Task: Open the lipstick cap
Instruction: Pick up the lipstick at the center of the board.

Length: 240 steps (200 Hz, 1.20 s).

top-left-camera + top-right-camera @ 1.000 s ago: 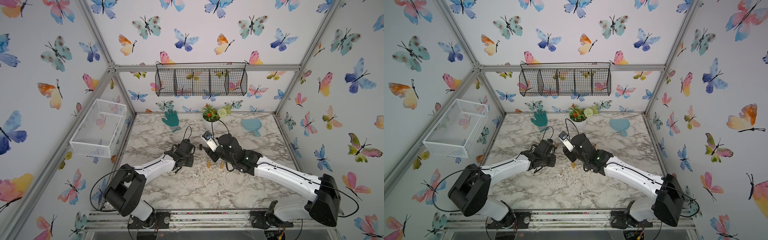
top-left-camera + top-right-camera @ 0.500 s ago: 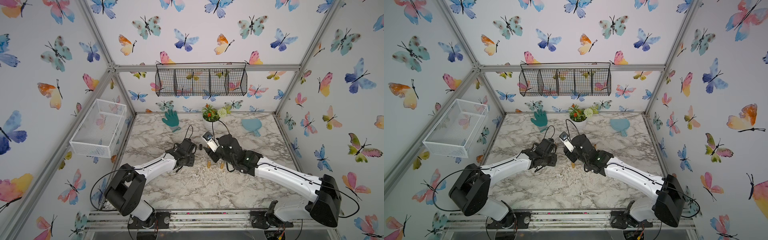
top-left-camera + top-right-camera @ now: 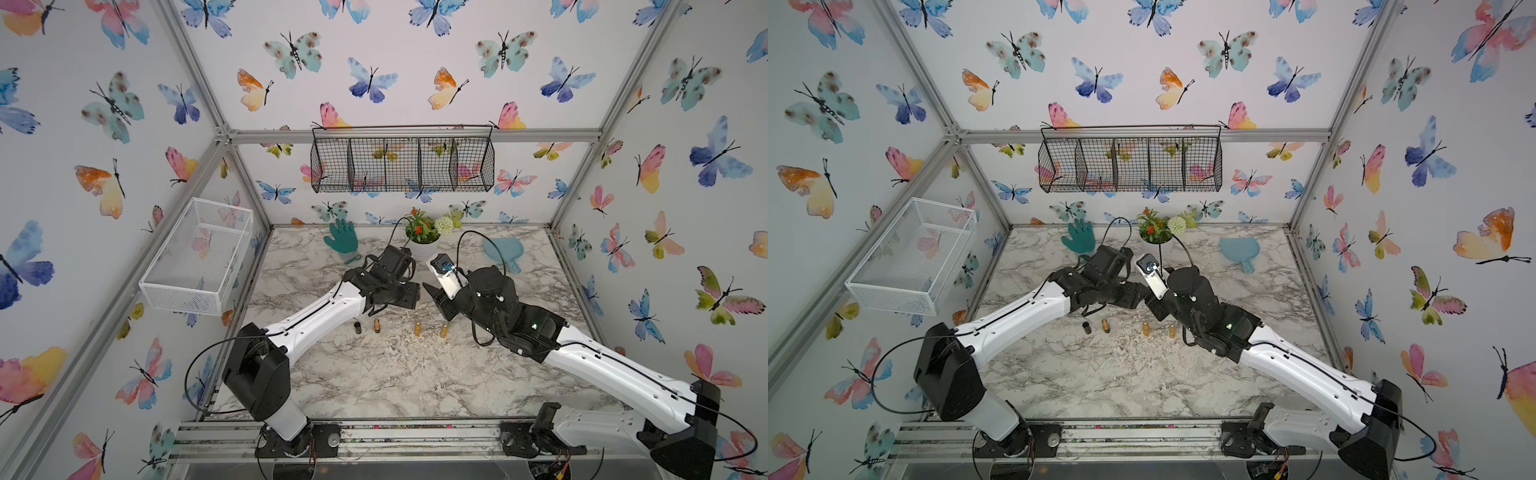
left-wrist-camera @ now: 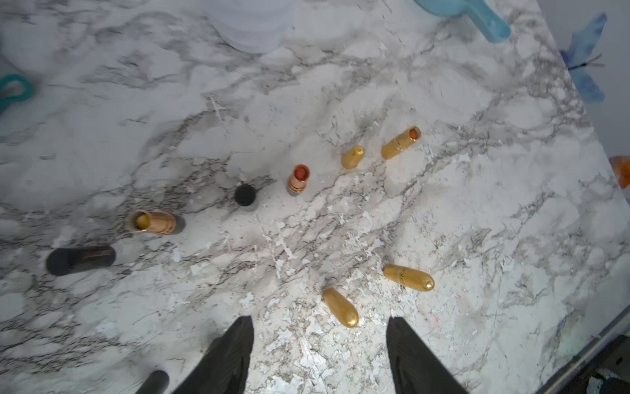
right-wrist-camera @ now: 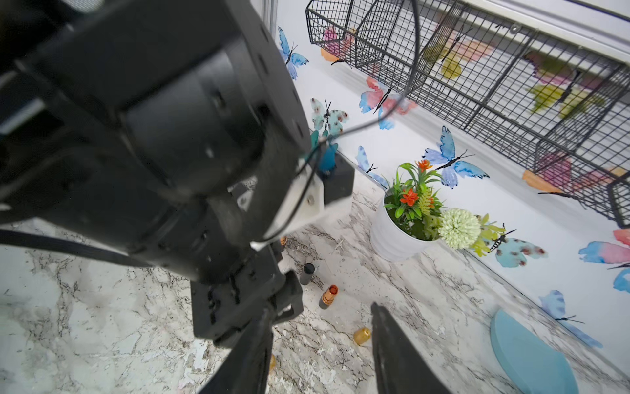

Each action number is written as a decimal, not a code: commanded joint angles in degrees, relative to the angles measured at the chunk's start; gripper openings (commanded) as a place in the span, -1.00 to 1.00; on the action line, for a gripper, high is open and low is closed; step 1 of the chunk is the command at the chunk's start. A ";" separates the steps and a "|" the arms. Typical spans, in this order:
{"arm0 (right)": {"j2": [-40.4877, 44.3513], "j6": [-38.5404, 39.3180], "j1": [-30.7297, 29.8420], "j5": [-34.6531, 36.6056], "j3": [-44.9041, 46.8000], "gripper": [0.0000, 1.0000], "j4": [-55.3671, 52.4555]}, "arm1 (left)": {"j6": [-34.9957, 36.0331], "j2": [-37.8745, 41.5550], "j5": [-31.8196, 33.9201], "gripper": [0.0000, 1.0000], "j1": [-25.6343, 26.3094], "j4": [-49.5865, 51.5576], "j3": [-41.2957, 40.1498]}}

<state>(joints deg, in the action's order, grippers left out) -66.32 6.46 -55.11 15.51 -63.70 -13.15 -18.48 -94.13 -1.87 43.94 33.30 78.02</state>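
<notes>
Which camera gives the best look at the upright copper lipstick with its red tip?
The left wrist view: the copper lipstick stands uncapped in the open, red tip facing the camera. The right wrist view shows it smaller, from the side. In both top views it is all but hidden by the grippers.

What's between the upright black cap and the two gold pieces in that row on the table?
One open lipstick, copper case with red tip showing, upright beside the black cap. Both wrist views show it.
</notes>
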 commanded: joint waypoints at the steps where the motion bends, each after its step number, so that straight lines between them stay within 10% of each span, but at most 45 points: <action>1: 2.66 -0.83 -0.31 2.09 -1.74 0.00 -3.04 | 2.06 -4.57 -1.65 0.27 2.88 4.25 1.95; 73: 5.23 -2.15 -0.26 3.30 2.01 0.01 -2.83 | 3.05 -11.80 6.91 0.21 6.34 6.91 4.75; 240: 3.03 -1.63 -0.26 3.30 3.41 0.01 -1.53 | 3.76 -17.41 3.84 -0.49 6.34 6.34 5.01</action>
<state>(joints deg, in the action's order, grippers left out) -63.16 5.17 -55.11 18.09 -60.95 -14.98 -15.38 -110.63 3.25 50.00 38.72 82.02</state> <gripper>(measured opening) 0.506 0.288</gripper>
